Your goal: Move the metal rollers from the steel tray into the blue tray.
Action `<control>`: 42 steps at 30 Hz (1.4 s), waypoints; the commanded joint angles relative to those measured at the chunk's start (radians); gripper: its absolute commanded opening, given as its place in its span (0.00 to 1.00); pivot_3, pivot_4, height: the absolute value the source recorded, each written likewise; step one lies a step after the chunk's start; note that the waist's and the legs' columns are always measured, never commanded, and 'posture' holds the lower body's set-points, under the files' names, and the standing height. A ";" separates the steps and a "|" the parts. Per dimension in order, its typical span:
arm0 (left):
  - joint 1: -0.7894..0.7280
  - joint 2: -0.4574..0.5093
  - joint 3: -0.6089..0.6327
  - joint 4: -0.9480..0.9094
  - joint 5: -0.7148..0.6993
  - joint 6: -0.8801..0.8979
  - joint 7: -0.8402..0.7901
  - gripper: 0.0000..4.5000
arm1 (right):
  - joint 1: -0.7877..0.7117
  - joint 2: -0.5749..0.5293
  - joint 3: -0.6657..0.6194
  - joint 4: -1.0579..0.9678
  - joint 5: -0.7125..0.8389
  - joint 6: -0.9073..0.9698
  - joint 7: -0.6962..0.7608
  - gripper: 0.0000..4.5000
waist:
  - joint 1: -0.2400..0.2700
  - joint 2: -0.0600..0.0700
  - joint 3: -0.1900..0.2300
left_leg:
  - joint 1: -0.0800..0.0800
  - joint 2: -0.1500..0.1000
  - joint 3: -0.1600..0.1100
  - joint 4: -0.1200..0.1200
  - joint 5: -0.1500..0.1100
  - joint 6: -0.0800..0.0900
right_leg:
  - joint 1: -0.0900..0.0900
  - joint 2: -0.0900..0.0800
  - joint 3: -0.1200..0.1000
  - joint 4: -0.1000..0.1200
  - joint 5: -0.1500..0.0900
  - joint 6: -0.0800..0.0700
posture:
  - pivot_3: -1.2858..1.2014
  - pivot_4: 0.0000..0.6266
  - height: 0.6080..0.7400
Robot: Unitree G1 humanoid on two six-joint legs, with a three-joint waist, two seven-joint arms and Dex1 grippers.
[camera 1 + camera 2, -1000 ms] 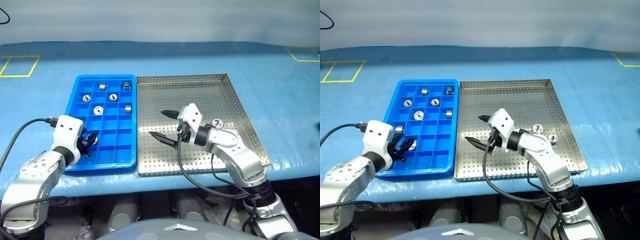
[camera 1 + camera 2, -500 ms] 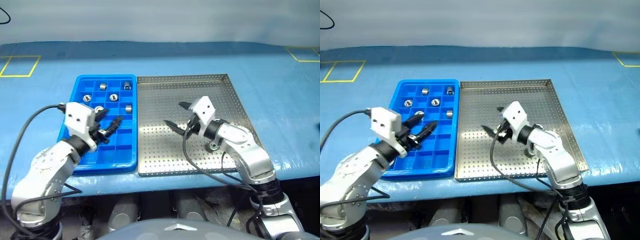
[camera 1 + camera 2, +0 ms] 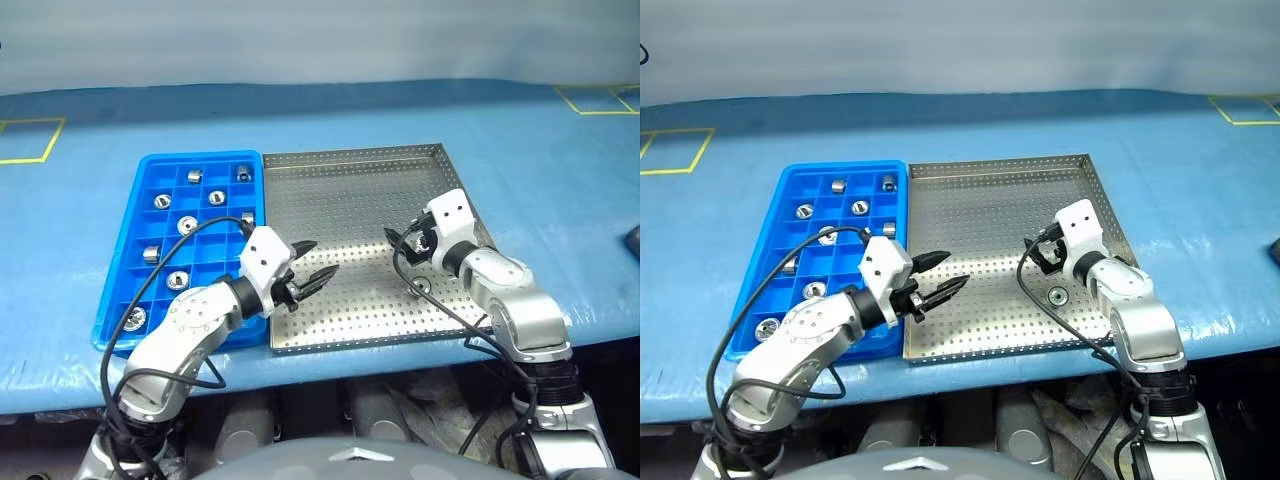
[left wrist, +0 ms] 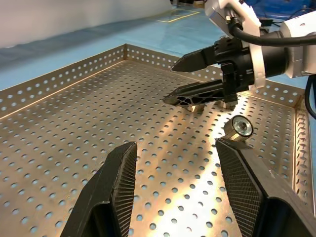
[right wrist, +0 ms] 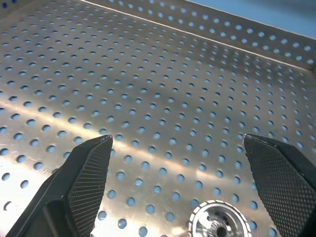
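From the head camera I see my left end effector (image 3: 310, 265) over the near-left part of the steel tray (image 3: 350, 190), fingers apart and empty, beside the blue tray (image 3: 125, 265), which holds several metal rollers (image 3: 183, 226) in separate compartments. My right end effector (image 3: 410, 243) hovers near the tray's right side, fingers spread wide. The right wrist view reveals a roller (image 5: 217, 222) lying between those fingers; the left wrist view shows that roller (image 4: 239, 127) beside the right end effector.

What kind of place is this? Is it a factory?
Probably a workshop or robot test bench, not surely a factory. A blue-covered table holds a perforated steel tray and a blue tray sorting metal rollers; yellow tape squares mark the cover.
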 commanded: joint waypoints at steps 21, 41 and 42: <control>-0.015 -0.006 -0.038 0.017 0.030 -0.076 -0.013 0.61 | 0.000 0.057 -0.059 0.114 0.008 0.007 -0.039 0.67 | -0.013 0.001 0.000 | 0.000 0.000 0.001 0.000 0.000 0.001 | 0.000 0.001 0.001 0.000 0.003 0.006 | 0.44 0.24 1.00; 0.048 0.020 0.150 -0.028 -0.034 -0.076 -0.006 0.61 | -0.094 0.109 0.042 -0.065 0.048 -0.088 0.048 0.39 | -0.021 0.002 0.000 | 0.000 0.002 0.001 0.000 0.000 0.000 | -0.001 0.002 0.001 0.000 0.004 0.006 | 0.46 0.24 1.00; 0.060 0.029 0.170 -0.034 -0.036 -0.075 -0.004 0.61 | -0.107 0.114 0.058 -0.073 0.049 -0.088 0.056 0.39 | -0.021 0.002 0.001 | 0.000 0.002 0.001 0.000 0.000 0.000 | -0.001 0.002 0.001 0.000 0.004 0.006 | 0.46 0.24 1.00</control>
